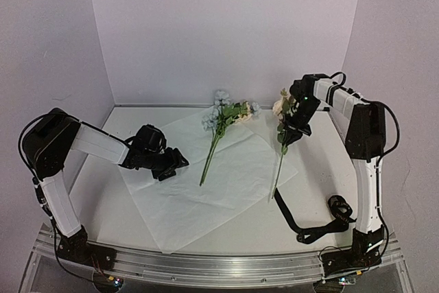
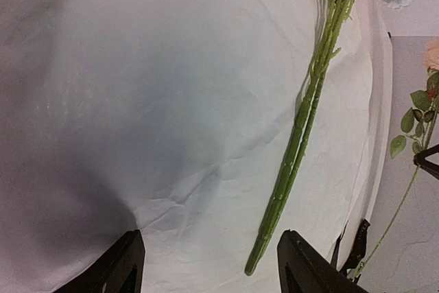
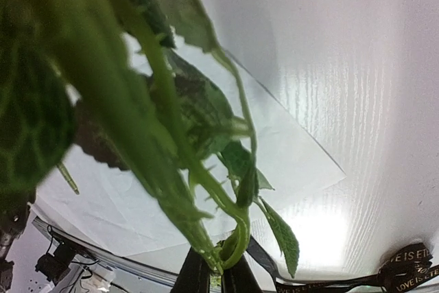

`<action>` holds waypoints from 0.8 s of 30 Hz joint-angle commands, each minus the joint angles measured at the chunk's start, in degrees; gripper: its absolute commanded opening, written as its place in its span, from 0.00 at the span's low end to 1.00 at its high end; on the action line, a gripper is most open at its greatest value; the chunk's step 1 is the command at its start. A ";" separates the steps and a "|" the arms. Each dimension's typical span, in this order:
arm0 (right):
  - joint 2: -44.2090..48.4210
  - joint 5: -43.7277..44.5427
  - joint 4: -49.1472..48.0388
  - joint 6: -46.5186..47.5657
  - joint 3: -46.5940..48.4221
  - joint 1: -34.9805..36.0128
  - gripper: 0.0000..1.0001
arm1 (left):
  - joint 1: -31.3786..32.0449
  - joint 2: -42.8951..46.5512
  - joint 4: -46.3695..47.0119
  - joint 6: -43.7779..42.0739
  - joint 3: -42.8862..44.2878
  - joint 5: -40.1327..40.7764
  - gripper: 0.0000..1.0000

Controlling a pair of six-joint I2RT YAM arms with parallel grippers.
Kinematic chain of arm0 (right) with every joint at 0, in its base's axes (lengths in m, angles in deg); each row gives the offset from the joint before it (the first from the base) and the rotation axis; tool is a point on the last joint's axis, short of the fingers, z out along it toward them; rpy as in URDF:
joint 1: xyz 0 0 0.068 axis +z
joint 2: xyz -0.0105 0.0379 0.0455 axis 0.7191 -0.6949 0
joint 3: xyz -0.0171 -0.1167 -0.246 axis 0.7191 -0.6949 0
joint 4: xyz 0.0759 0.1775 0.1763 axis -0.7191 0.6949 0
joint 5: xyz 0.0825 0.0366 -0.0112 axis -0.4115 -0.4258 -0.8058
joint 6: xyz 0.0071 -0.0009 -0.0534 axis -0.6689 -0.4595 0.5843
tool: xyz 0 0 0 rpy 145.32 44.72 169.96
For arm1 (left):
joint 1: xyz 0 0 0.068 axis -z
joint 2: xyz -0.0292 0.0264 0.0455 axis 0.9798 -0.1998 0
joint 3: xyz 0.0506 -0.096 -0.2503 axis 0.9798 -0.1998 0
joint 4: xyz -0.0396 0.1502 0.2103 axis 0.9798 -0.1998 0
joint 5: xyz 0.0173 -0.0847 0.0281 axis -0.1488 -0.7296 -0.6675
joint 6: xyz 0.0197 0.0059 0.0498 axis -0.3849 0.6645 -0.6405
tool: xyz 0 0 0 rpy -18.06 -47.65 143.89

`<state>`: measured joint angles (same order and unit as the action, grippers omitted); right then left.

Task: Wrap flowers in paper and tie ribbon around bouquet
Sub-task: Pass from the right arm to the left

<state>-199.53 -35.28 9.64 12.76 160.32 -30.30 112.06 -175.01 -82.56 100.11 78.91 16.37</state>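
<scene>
Early stage: flowers [image 1: 221, 118] not wrapped yet.
The right pincer [image 1: 289, 134] clamps one stem [image 1: 278, 166]; left pincer [image 1: 175, 163] gapes over flat paper [image 1: 206, 200]; ribbon [image 1: 309, 228] untied.

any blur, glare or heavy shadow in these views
Right wrist: the flowers sit close to the lens and smear out of focus, with glare on the table near the ribbon; left wrist: dark shadow over the left of the paper, stems sharp; top external: even soft light, no glare.
</scene>
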 commanded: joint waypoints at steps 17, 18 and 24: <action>5.99 -2.35 -3.01 -0.85 3.57 7.74 0.00 | 11.59 -3.46 -4.16 3.12 8.52 8.01 0.70; 6.50 -2.84 -4.43 -1.83 2.66 8.61 0.00 | 11.59 -2.04 -4.19 0.52 9.04 7.62 0.70; 9.79 -5.63 -21.51 -11.53 -4.21 14.21 0.00 | 11.68 6.31 -1.60 -15.07 9.04 3.46 0.72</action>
<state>-195.06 -38.52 1.46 8.32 158.83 -19.63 123.76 -176.87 -85.56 97.49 86.48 21.98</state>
